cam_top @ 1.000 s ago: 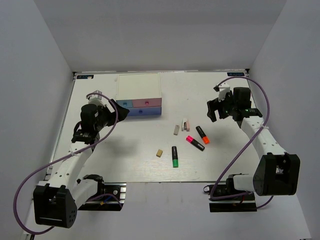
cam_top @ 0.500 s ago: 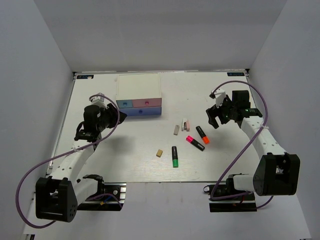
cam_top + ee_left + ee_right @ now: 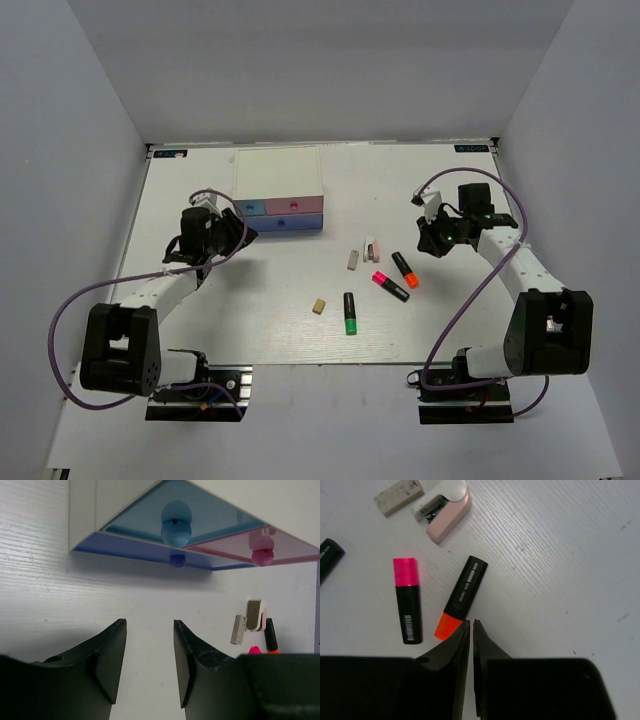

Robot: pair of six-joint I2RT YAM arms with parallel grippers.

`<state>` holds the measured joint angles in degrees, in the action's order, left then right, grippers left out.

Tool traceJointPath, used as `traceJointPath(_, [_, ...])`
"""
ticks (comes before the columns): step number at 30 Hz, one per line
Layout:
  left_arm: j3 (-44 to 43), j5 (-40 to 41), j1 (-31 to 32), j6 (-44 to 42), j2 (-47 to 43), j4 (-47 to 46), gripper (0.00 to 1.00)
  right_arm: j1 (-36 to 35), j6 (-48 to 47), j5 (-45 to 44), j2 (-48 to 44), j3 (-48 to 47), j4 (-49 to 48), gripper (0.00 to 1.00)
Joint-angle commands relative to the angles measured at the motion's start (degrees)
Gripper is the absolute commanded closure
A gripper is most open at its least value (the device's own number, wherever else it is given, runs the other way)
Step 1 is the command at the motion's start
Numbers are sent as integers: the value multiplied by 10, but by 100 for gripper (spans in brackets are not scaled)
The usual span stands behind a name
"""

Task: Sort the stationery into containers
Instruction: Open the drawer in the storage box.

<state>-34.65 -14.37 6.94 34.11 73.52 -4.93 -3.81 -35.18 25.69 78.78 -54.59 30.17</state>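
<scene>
The containers are drawers of a small white-topped box (image 3: 278, 175): light blue (image 3: 249, 208), pink (image 3: 292, 205) and purple (image 3: 285, 224). My left gripper (image 3: 240, 228) sits low just left of them, open with a narrow gap and nothing in it (image 3: 149, 622), facing the blue knob (image 3: 175, 520). The stationery lies mid-table: green (image 3: 350, 313), pink (image 3: 390, 286) and orange (image 3: 404, 269) highlighters, tan and grey (image 3: 352, 260) erasers, and a small whitish-pink (image 3: 372, 249) stapler. My right gripper (image 3: 428, 243) is shut and empty (image 3: 471, 622), hovering above the table near the orange highlighter.
Grey walls close in the table on the left, back and right. Both arm bases stand at the near edge. In the right wrist view the pink highlighter (image 3: 408, 600) lies left of the orange one, with the grey eraser (image 3: 398, 498) beyond.
My left arm has lowered toward the drawers and its jaws have narrowed. My right gripper has shut and dropped toward the orange highlighter.
</scene>
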Motion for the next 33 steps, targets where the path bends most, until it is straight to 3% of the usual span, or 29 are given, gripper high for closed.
traceJointPath(1, [-26, 3, -2, 10, 9, -61, 47, -1, -26, 95, 7, -2, 2, 87])
traceJointPath(3, [-26, 3, -2, 17, 21, -78, 45, -1, -31, 115, 15, -1, 4, 65])
traceJointPath(4, [-33, 3, -2, 17, 29, -78, 43, -1, -32, 130, 15, 0, 3, 47])
traceJointPath(7, [-39, 3, -2, 23, 34, -94, 36, -1, -34, 146, 18, 5, -7, 28])
traceJointPath(16, [-64, 14, -2, 22, 54, -94, 32, -1, -23, 152, 34, -4, -25, 28])
traceJointPath(25, [-80, 14, -2, -1, 87, -99, 46, 0, -45, 166, 30, -4, -30, 32])
traceJointPath(33, [-94, 7, -2, -18, 105, -118, 49, 0, -61, 182, 22, 6, -31, 34])
